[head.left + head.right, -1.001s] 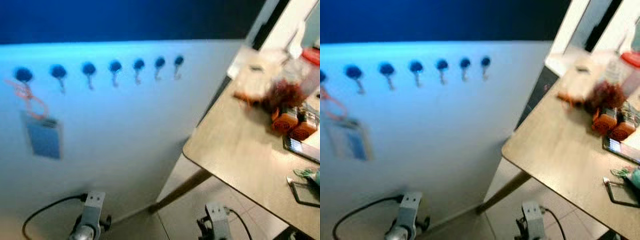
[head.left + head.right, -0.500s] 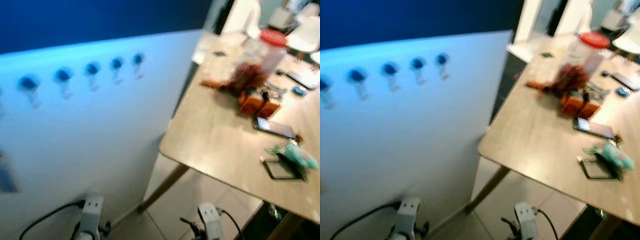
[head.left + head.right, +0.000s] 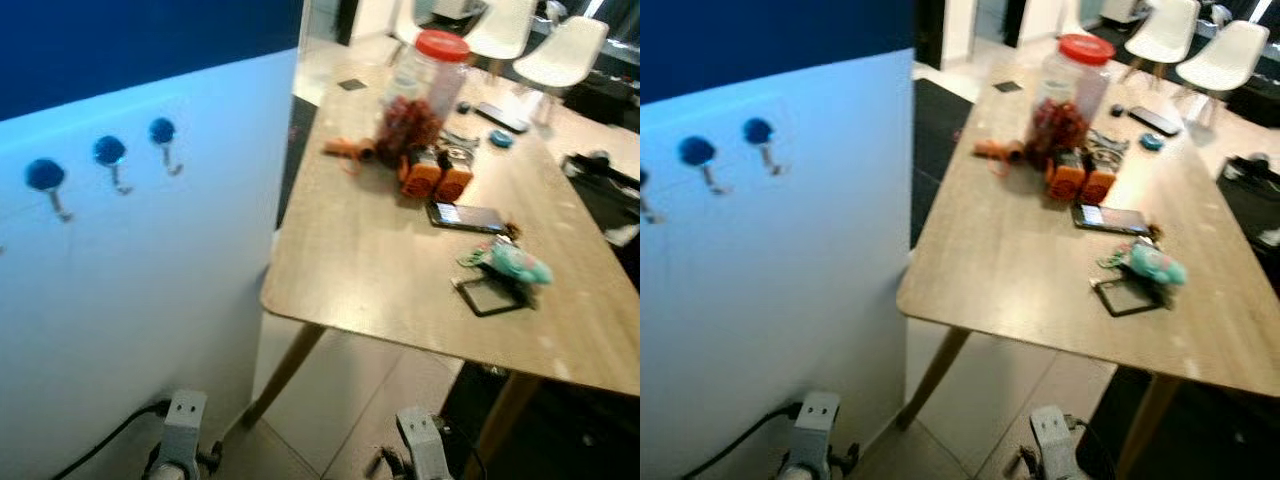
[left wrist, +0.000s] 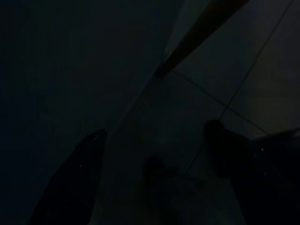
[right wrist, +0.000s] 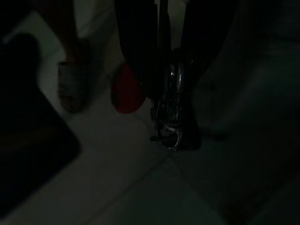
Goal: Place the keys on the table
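Right pincer (image 5: 171,117) hangs low over the tiled floor (image 5: 140,187), fingers clenched on the keys (image 5: 168,123); metal ring and keys dangle between the fingertips, a red tag (image 5: 127,91) just beside them; a person's foot in a light slipper (image 5: 71,86) stands nearby on the floor; the keys are below the tabletop (image 3: 380,260), well apart from it. Left pincer (image 4: 159,168) hangs idle in the dark, two fingers spread apart, nothing between them; a table leg (image 4: 201,33) can be made out beyond it. Head views: both silver forearms at the bottom edge; wooden tabletop ahead and to the right; on it a jar with a red lid (image 3: 425,85), two orange items (image 3: 435,175), a phone (image 3: 468,215), a teal object (image 3: 510,262) by a black frame (image 3: 490,295); white panel (image 3: 130,300) on the left with blue hooks (image 3: 108,152); white chairs (image 3: 565,55) beyond the far end.
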Controlling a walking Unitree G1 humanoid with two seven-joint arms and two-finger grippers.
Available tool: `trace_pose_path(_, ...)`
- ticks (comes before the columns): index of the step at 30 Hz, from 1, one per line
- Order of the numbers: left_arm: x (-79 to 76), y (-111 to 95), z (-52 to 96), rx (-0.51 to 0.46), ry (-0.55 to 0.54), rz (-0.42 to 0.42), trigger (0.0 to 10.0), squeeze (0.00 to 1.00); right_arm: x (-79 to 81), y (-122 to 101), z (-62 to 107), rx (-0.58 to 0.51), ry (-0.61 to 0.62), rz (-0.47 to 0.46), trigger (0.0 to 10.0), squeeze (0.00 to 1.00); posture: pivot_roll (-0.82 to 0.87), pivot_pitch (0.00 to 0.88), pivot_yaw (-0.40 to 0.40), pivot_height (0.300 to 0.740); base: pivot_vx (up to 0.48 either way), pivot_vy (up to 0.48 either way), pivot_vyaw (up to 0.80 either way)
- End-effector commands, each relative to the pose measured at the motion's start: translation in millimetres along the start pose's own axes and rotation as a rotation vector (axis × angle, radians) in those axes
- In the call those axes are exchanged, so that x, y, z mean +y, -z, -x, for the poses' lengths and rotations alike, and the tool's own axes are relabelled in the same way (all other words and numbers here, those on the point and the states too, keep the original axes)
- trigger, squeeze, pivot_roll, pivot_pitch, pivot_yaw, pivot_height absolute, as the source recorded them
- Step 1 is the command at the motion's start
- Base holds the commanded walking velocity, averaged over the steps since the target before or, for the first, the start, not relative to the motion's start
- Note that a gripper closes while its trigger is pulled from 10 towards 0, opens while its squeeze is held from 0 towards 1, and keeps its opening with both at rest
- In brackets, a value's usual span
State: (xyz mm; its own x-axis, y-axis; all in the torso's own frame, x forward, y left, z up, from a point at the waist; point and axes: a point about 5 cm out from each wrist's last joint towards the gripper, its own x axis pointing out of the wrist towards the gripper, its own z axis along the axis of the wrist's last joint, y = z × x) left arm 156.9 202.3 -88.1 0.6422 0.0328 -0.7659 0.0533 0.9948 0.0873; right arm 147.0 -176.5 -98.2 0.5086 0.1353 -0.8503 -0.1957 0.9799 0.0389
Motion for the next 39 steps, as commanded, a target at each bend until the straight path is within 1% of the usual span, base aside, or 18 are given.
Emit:
trace_pose_path(1,1.2,-1,-0.1,-0.002,-0.001,0.005,10.0,0.0,1.7,1,-0.1,0.007,-0.005,0.002,10.0,0.0,0.1,0.009,-0.132,0.74,0.0,0.0,-0.8)
trace_pose_path(10,1.2,-1,-0.1,-0.003,-0.001,0.008,10.0,0.0,1.6,1,-0.1,0.007,-0.006,0.003,10.0,0.0,0.1,0.009,-0.132,0.74,0.0,0.0,-0.8)
trace_pose_path(11,4.7,1,0.2,0.005,-0.034,0.079,10.0,0.0,1.6,0,-0.1,-0.001,-0.01,0.011,10.0,0.0,0.1,0.008,-0.133,0.74,0.0,0.0,0.0)
trace_pose_path(12,6.5,1,0.4,0.008,-0.049,0.112,10.0,0.0,1.8,-1,-0.1,-0.006,-0.016,0.022,10.0,0.0,0.1,0.008,-0.133,0.74,0.0,0.0,0.0)
trace_pose_path(15,6.7,1,0.4,0.007,-0.05,0.115,10.0,0.0,2.4,-1,-0.1,-0.01,-0.025,0.006,10.0,0.0,0.1,0.008,-0.133,0.74,0.0,0.0,0.0)
trace_pose_path(17,10.0,-3,-0.2,-0.015,-0.052,0.123,10.0,0.0,2.3,0,-0.2,-0.005,-0.022,0.008,10.0,0.0,0.1,0.008,-0.133,0.74,0.0,0.0,0.0)
trace_pose_path(18,11.7,-7,-0.7,-0.043,-0.049,0.133,10.0,0.0,2.3,0,-0.2,-0.003,-0.022,0.01,10.0,0.0,0.1,0.008,-0.133,0.74,0.0,0.0,0.0)
trace_pose_path(23,9.9,-14,-1.6,-0.084,-0.035,0.137,10.0,0.0,2.4,0,-0.2,-0.003,-0.026,0.014,10.0,0.0,0.1,0.011,-0.137,0.74,0.0,0.0,0.0)
trace_pose_path(39,0.0,-28,-4.6,-0.149,-0.009,0.122,10.0,0.0,1.5,-1,-0.2,-0.003,-0.028,0.031,10.0,0.0,0.09,0.0,-0.136,0.74,0.0,-0.433,0.0)
